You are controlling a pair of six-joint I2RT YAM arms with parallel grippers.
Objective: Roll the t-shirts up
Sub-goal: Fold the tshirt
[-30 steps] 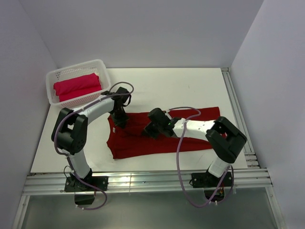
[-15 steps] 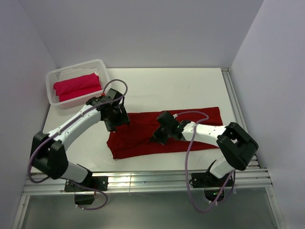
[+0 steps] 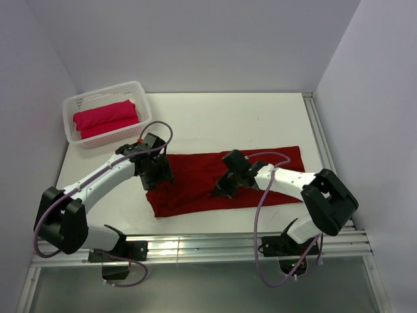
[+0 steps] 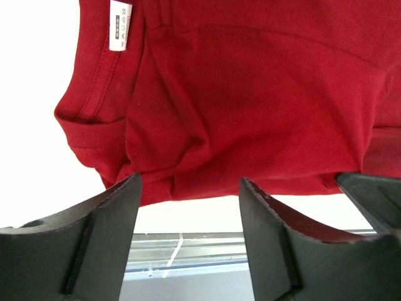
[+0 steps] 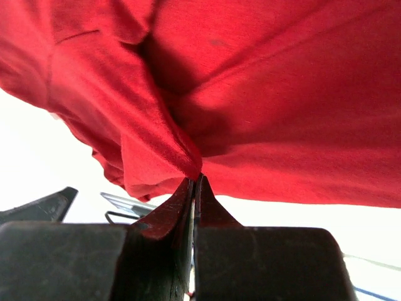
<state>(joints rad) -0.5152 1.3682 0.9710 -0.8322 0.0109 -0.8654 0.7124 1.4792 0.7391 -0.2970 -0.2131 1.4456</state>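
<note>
T-shirt lengthwise left-right, collar seemingly left; right end effector pinches it; left end effector wide.

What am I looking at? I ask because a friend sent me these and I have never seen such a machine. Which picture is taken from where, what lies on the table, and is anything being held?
These are two robot arms bolted at the near edge of a white table, each ending in a two-finger gripper. The wide picture comes from a fixed camera above and behind them. The two close-ups come from small cameras on the wrists, so each shows its own fingers. A dark red t-shirt lies spread on the table. A brighter red t-shirt, bundled up, sits in a white basket at the far left corner. The right gripper is shut, pinching a fold of the dark shirt. The left gripper is open above that shirt's left end, near its label, and holds nothing.
</note>
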